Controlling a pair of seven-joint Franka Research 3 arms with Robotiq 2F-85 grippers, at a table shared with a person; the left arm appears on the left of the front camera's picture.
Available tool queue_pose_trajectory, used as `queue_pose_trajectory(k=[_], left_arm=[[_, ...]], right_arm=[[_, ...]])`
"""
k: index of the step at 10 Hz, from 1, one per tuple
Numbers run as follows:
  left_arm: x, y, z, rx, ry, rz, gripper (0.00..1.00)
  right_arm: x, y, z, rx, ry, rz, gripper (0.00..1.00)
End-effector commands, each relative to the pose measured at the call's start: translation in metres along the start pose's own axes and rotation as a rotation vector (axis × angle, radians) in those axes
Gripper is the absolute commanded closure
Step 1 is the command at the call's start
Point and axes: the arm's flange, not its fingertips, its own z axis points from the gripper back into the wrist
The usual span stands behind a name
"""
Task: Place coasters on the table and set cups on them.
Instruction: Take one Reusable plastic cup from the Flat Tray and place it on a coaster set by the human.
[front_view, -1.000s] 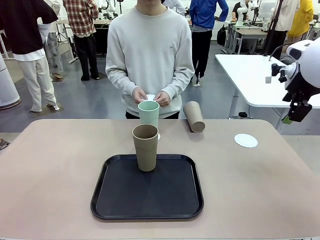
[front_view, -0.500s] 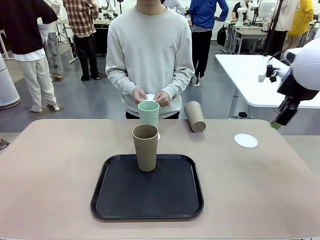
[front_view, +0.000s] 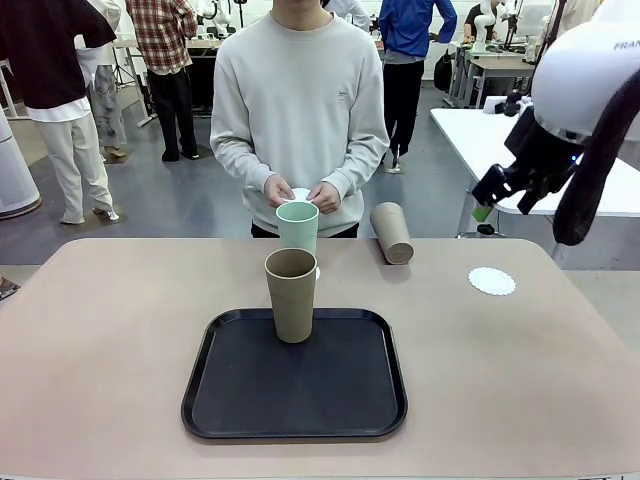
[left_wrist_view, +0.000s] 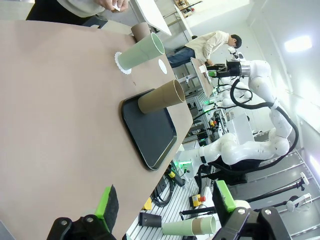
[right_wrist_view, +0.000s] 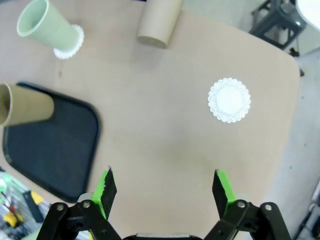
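The beige bench carries a black tray with one tan cup upright on it. The mint cup stands on a coaster at the far edge, and a second tan cup lies near a bare coaster. Left pincer and right pincer gape wide, empty.

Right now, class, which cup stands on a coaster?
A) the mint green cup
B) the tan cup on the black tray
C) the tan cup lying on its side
A: the mint green cup stands upright on a coaster, whose lacy rim shows round its base.
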Motion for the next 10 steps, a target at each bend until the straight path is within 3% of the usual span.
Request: queue_pose_trajectory(k=[1, 2, 8, 10], left_arm=[[-0.001, -0.002, 0.002, -0.002, 0.002, -0.002, 0.00], [-0.001, -0.002, 0.002, -0.002, 0.002, -0.002, 0.00], [-0.001, -0.002, 0.002, -0.002, 0.002, -0.002, 0.00], [-0.001, -0.002, 0.002, -0.002, 0.002, -0.002, 0.00]], right_arm=[[0.007, -0.002, -0.002, -0.018, 0.028, -0.048, 0.00], [0.000, 0.000, 0.000, 0.000, 0.000, 0.000, 0.00], [0.004, 0.000, 0.002, -0.003, 0.006, -0.017, 0.00], [0.056, 0.029, -0.018, -0.070, 0.127, -0.056, 0.00]])
